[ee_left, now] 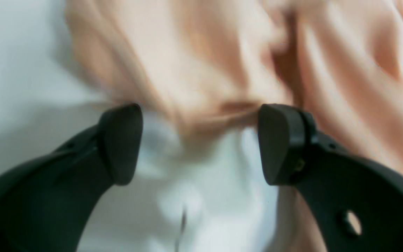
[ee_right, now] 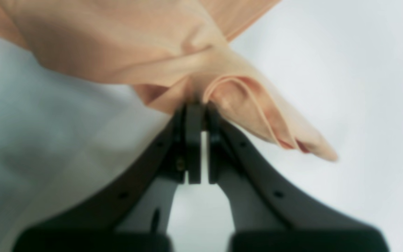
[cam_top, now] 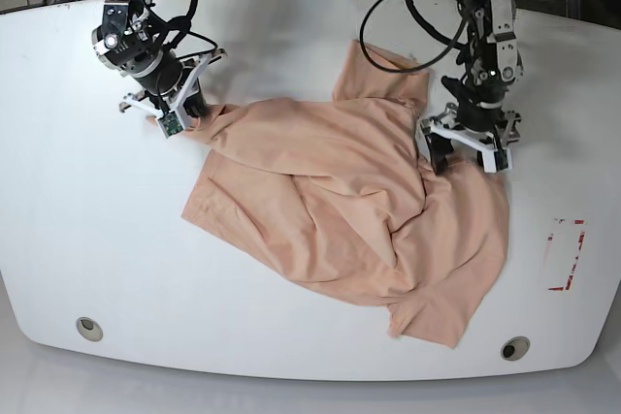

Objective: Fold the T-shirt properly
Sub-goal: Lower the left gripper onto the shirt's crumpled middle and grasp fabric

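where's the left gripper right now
In the base view the left gripper is on the right, open, low over the T-shirt near its upper right edge. Its wrist view shows the jaws straddling a cloth edge, not yet closed.

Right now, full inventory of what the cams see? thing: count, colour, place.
T-shirt: one, peach, spread rumpled across the middle of the table, one corner pinched at the far side.
table: one, white, rounded edge, under everything.
round holes: two, grey, near front edge, one on each side.
red markings: one set, red, on the table beside the shirt on the left arm's side.
cables: several, black, trailing from the arms along the far edge.
right claw: one, black, shut on a bunched fold of the T-shirt.
left claw: one, black, open, over the shirt's edge; wrist view blurred, contact unclear.
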